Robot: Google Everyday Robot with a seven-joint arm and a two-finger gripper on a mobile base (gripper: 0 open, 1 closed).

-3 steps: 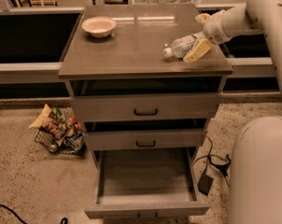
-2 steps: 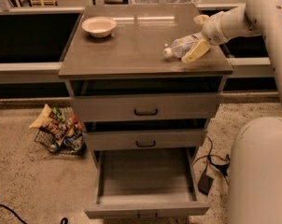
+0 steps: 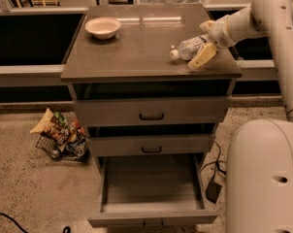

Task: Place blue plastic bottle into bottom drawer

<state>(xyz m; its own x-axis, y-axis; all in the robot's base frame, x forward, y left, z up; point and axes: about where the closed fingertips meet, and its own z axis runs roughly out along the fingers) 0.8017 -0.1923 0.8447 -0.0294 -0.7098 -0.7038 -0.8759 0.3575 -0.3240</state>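
The blue plastic bottle point(image 3: 187, 49) lies on its side on the cabinet top point(image 3: 137, 47), near the right front corner, white cap pointing left. My gripper point(image 3: 204, 41) reaches in from the right and straddles the bottle's base end, one finger point(image 3: 202, 57) in front of it and the other behind. The jaws stand open around the bottle, which still rests on the top. The bottom drawer point(image 3: 151, 188) is pulled out and looks empty inside.
A pale bowl point(image 3: 103, 27) stands at the top's back left. The two upper drawers point(image 3: 151, 114) are shut. A wire basket of snack bags point(image 3: 59, 136) sits on the floor to the left. My white base point(image 3: 263, 178) stands right of the open drawer, by a cable.
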